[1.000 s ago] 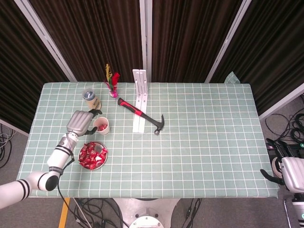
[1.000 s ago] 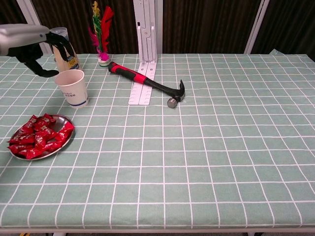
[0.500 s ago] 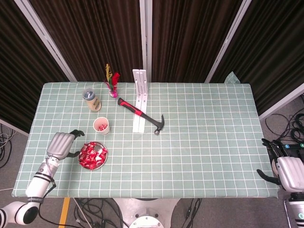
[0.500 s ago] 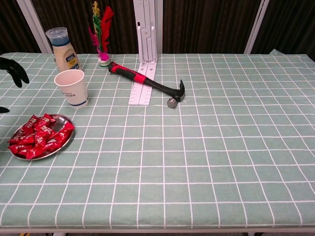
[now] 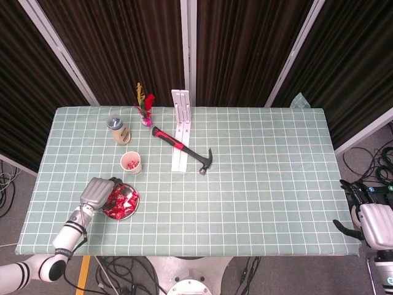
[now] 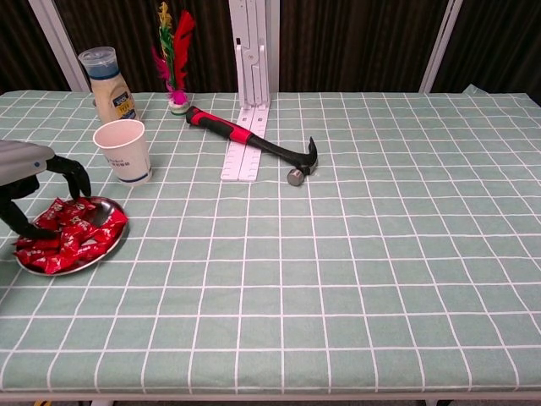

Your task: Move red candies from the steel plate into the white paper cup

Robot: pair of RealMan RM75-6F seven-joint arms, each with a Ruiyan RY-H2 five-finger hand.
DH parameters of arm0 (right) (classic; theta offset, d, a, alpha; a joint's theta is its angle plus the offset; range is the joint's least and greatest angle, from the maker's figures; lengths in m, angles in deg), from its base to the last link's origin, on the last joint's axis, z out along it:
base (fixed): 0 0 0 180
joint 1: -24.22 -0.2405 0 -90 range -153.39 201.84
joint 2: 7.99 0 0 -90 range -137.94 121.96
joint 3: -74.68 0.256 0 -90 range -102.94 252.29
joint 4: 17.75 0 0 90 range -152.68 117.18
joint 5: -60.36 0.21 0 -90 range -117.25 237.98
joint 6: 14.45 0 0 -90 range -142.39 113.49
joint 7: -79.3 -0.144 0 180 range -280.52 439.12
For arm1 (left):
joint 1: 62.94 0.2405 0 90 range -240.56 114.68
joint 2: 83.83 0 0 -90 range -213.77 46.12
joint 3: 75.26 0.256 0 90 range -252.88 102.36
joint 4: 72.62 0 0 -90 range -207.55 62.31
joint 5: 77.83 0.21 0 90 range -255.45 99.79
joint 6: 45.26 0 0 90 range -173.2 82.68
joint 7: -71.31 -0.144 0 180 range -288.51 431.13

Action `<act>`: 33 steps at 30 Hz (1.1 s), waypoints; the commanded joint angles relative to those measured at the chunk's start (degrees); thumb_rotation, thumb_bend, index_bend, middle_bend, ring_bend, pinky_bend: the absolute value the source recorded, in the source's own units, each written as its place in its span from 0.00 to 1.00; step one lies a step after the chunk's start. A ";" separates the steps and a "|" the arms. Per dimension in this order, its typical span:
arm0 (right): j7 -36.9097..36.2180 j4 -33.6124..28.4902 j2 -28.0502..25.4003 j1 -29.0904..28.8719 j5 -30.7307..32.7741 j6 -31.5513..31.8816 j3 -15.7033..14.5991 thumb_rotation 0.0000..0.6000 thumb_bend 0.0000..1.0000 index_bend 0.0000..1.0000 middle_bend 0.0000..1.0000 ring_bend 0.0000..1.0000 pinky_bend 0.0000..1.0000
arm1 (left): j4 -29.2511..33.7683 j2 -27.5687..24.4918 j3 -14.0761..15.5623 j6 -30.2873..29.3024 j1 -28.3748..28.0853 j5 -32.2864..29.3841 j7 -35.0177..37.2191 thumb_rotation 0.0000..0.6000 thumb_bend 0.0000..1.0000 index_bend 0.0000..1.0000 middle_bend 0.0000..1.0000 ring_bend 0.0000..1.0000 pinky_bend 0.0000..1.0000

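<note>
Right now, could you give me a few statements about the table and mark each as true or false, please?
1. The left robot hand is over the steel plate of red candies. True.
2. The white paper cup lies tipped on its side. False: it stands upright.
3. The hammer lies partly across the white rail. True.
4. The right robot hand is reaching for the hammer. False: it sits off the table's right edge.
5. The bottle stands in front of the plate. False: it stands behind the cup.
</note>
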 commanded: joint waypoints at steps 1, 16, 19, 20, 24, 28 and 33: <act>0.00 0.02 -0.03 -0.04 0.13 -0.07 0.05 1.00 0.10 0.12 0.22 0.11 0.43 | -0.05 0.03 -0.11 0.40 -0.24 -0.26 -0.55 1.00 0.21 0.40 0.45 0.94 1.00; 0.23 -0.15 -0.11 -0.10 0.50 -0.35 0.06 1.00 0.10 0.12 0.22 0.11 0.43 | -1.09 1.90 0.06 1.99 -0.74 -1.26 -2.23 1.00 0.21 0.45 0.48 0.94 1.00; 0.29 -0.22 -0.15 -0.03 0.56 -0.33 0.03 1.00 0.10 0.12 0.22 0.11 0.43 | -1.83 2.38 -0.08 1.86 -0.74 -0.91 -1.82 1.00 0.23 0.47 0.50 0.95 1.00; 0.30 -0.22 -0.14 -0.02 0.53 -0.33 0.00 1.00 0.10 0.12 0.22 0.11 0.43 | -2.05 2.48 -0.09 1.91 -0.75 -0.85 -1.74 1.00 0.24 0.47 0.50 0.95 1.00; 0.34 -0.26 -0.13 -0.11 0.58 -0.47 0.03 1.00 0.10 0.12 0.22 0.11 0.43 | -3.16 2.79 -0.04 2.05 -0.81 -0.67 -1.92 1.00 0.26 0.49 0.52 0.95 1.00; 0.42 -0.36 -0.21 -0.08 0.53 -0.38 0.03 1.00 0.10 0.12 0.22 0.11 0.43 | -3.70 2.66 0.29 2.28 -0.73 -0.68 -2.53 1.00 0.28 0.50 0.54 0.95 1.00; 0.53 -0.50 -0.33 0.02 0.52 -0.28 -0.01 1.00 0.10 0.12 0.22 0.11 0.43 | -1.07 0.51 0.51 2.42 -0.49 -1.50 -3.75 1.00 0.28 0.48 0.53 0.95 1.00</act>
